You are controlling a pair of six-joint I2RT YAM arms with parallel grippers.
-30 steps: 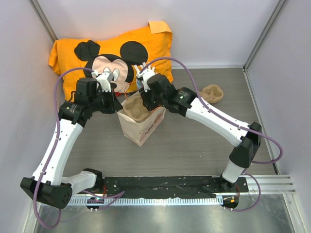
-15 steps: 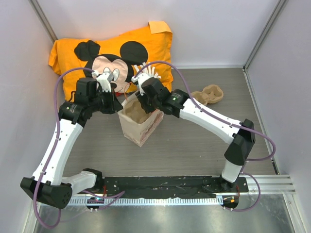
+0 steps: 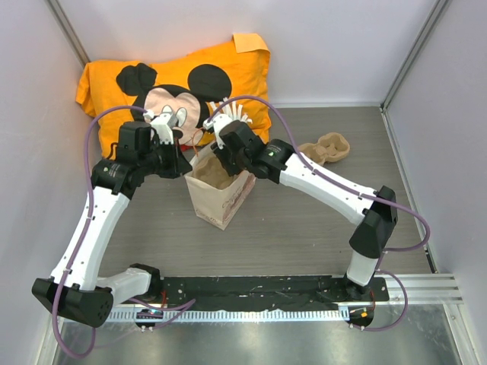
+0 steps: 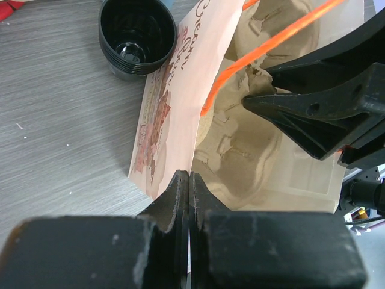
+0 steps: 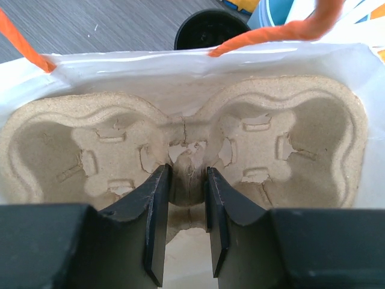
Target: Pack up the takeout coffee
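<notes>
No takeout coffee in view; left tool (image 4: 187, 177) pinched shut on rim of white printed paper bag (image 3: 221, 205), right tool (image 5: 185, 176) closed on centre web of brown pulp cup tray (image 5: 90, 156) inside; coffee probably light, thin-walled, spillable, so grip body below lid, upright.

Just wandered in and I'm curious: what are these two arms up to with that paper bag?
They are packing a takeout order. The left tool is pinched shut on the rim of the paper bag, holding it open. The right tool reaches into the bag, clamped on the middle ridge of a pulp cup carrier inside it. Both cup wells are empty, so no drink is packed yet. A second carrier lies on the table on the right arm's side.
</notes>
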